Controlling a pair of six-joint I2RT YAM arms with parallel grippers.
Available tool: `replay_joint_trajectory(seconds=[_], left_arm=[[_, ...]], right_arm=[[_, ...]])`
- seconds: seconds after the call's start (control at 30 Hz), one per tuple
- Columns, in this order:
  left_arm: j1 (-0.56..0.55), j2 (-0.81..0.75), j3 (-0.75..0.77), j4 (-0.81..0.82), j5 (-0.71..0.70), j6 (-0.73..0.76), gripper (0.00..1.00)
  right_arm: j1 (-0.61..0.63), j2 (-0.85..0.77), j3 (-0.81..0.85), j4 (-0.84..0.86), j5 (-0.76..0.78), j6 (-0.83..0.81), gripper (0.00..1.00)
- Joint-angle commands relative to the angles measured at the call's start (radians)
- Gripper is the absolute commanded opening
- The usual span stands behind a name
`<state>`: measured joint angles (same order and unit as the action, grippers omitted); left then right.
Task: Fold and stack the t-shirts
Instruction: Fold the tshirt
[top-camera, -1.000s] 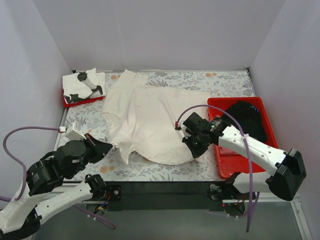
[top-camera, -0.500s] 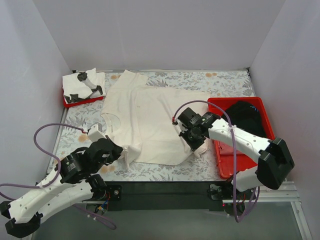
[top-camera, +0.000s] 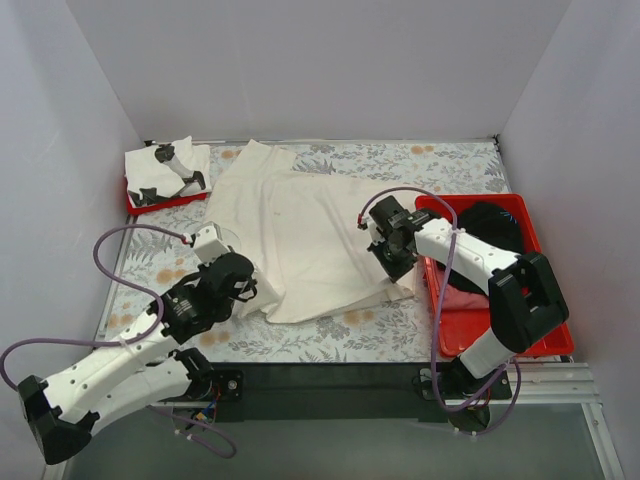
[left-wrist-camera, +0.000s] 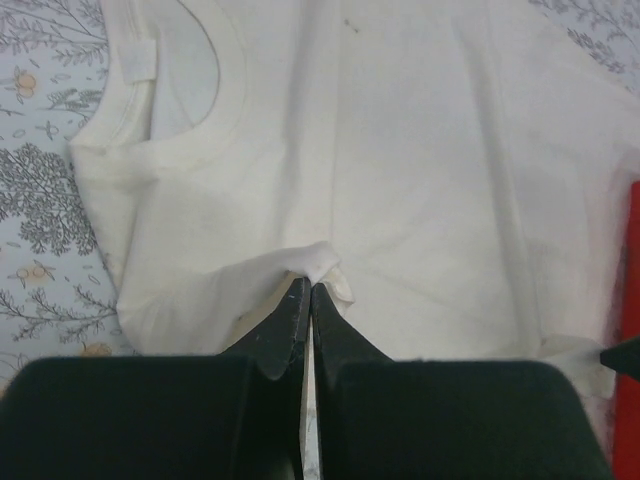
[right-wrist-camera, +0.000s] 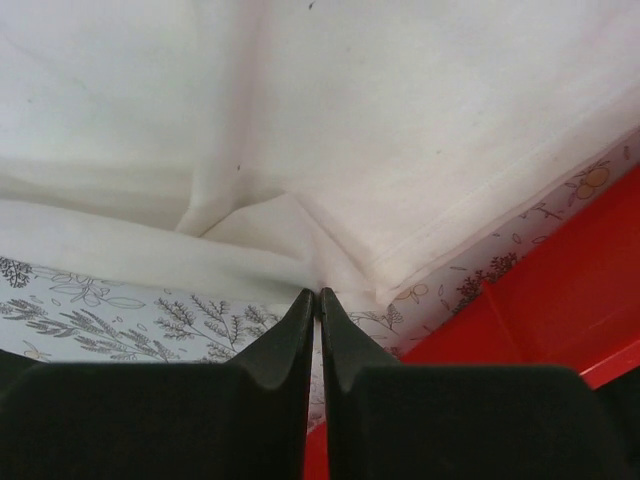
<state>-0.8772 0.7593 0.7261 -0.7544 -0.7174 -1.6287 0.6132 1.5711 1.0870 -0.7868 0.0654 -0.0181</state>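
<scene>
The flowered counter is carrying the cream t-shirt across its middle, running from 11 o'clock down toward 5 o'clock in the overhead view. A second ago its near edge was lying broad and rounded at 6 o'clock. Now that edge is being lifted at its two ends and drawn toward 12 o'clock, so the cloth is folding over along its near side and doubling at 4 o'clock. This looks like the first fold getting under way, and a folded white-and-black garment is already lying on the small red tray at 10 o'clock.

The shirt is looking soft and faintly creased, with one sleeve reaching to 11 o'clock and the neckline lying open at 9 o'clock. The large red tray at 3 o'clock is holding a black t-shirt.

The left hand is moving in from 8 o'clock, clenched on a small peak of the shirt's side edge, as its wrist view is showing. The right hand is working at 3 o'clock beside the tray, pinching a folded ridge near the hem.
</scene>
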Motion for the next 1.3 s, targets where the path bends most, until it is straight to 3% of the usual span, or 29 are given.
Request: replay_joint_trajectory(seconds=[0.0, 0.3, 0.57, 1.27], left_arm=[[0.154, 0.069, -0.002, 0.241, 0.089, 0.194, 0.00], [0.401, 0.261, 0.035, 0.417, 0.288, 0.314, 0.00], [0.523, 0.416, 0.136, 0.480, 0.391, 0.386, 0.00], [0.681, 0.799, 0.397, 0.552, 0.529, 0.487, 0.00]], right_arm=[[-0.036, -0.010, 0.056, 0.027, -0.021, -0.048, 0.01], [-0.095, 0.035, 0.091, 0.034, -0.021, -0.055, 0.01], [-0.136, 0.096, 0.143, 0.037, -0.021, -0.062, 0.01], [-0.175, 0.201, 0.303, 0.011, 0.027, -0.062, 0.01]])
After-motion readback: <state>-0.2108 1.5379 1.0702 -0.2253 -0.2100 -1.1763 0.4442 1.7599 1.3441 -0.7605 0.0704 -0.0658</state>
